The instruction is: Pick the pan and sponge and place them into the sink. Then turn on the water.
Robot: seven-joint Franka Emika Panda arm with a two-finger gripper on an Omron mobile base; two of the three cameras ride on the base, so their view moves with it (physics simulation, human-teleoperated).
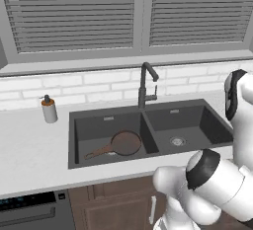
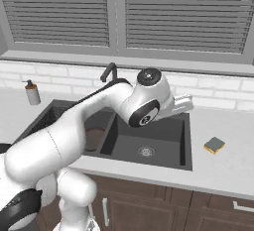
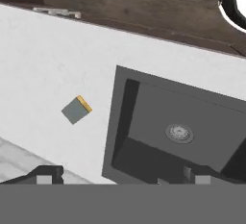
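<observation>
We see bare white counter (image 2: 218,168) all round the sponge (image 3: 76,109), which lies well right of the sink (image 2: 186,141) rim. Our gripper (image 3: 122,175) hangs above the right basin's edge, jaws wide apart and empty, the sponge off to one side below it. The pan (image 1: 123,142) lies in the left basin, its long handle pointing toward the front left corner.
</observation>
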